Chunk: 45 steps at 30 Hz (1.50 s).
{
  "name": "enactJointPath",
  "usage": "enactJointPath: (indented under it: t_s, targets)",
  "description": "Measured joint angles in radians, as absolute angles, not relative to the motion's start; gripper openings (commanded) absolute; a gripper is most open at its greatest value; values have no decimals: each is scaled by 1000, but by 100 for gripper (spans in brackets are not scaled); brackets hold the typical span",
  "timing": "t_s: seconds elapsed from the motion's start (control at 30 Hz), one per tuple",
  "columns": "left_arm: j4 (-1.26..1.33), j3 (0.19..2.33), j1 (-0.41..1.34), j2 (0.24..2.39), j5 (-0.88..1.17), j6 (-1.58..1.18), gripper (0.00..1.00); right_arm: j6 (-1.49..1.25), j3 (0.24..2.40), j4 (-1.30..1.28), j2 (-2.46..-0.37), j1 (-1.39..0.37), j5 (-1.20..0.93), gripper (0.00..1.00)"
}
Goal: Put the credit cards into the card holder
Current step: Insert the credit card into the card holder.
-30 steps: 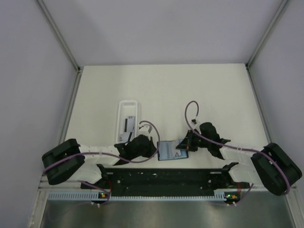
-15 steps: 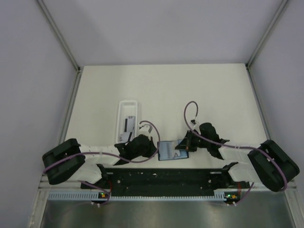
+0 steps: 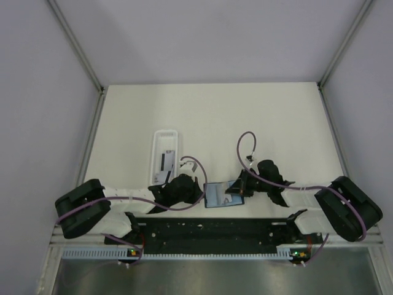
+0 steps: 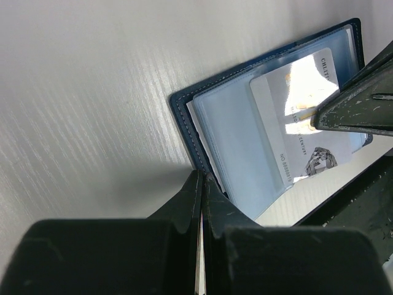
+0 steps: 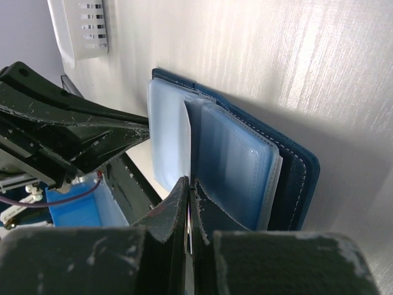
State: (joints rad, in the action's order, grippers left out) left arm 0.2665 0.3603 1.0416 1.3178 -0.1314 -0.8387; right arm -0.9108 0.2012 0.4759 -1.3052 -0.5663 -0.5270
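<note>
Navy card holder (image 3: 216, 195) lies open on the white table (image 3: 258, 117), at 6 o'clock of the top view, close to the arm bases. L gripper (image 3: 200, 195) is at its 9 o'clock side and R gripper (image 3: 235, 191) at its 3 o'clock side, L right at its edge, R with its tip over the holder. White tray (image 3: 166, 136) sits apart, approx. 10 o'clock from the holder, w/ a small dark shape inside; what that is I cannot tell.

Left wrist view: L gripper (image 4: 200, 178) has its jaws pressed together, a thin pale strip visible btw. them, and the tips meet the navy border of the card holder (image 4: 184, 123). Clear sleeves (image 4: 236, 147) fan out toward 3 o'clock. One credit card (image 4: 279, 123), pale grey w/ print, lies among them. R gripper (image 4: 319, 118) comes in from 3 o'clock and its closed tip covers part of the card.

Right wrist view: R gripper (image 5: 189, 183) jaws are also fully together. Thin pale sheet (image 5: 187, 141) runs edge-on from 12 o'clock down to the tips, btw. two sleeves. Whether it is a card or a sleeve leaf, and whether it is pinched, I cannot tell. Navy cover of the card holder (image 5: 298, 178) is at 3 o'clock, L gripper (image 5: 144, 128) at 9 o'clock, tray (image 5: 73, 31) at 11 o'clock.
</note>
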Motion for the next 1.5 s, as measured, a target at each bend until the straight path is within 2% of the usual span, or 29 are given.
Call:
enactJointPath:
  t_s: [0.43, 0.97, 1.03, 1.17, 1.23, 1.27, 1.5]
  targets:
    - [269, 360, 1041, 1319, -124, -839, 0, -957, 171, 597, -1372, -570, -529, 0]
    - [278, 361, 1038, 1325, -110, -839, 0, -1000, 214, 640, -1443, -694, -453, 0]
    - [278, 361, 1037, 1325, -107, -839, 0, -1004, 228, 646, -1458, -707, -448, 6]
    - [282, 361, 1035, 1327, -99, -839, 0, -1006, 236, 641, -1461, -720, -437, 24]
    - [283, 361, 1035, 1327, -95, -839, 0, -1003, 238, 617, -1454, -724, -432, 41]
    - [283, 361, 1035, 1327, -94, -839, 0, -1000, 241, 600, -1441, -726, -430, 45]
    - [288, 359, 1037, 1327, -66, -845, 0, -915, 326, 318, -1285, -757, -370, 53]
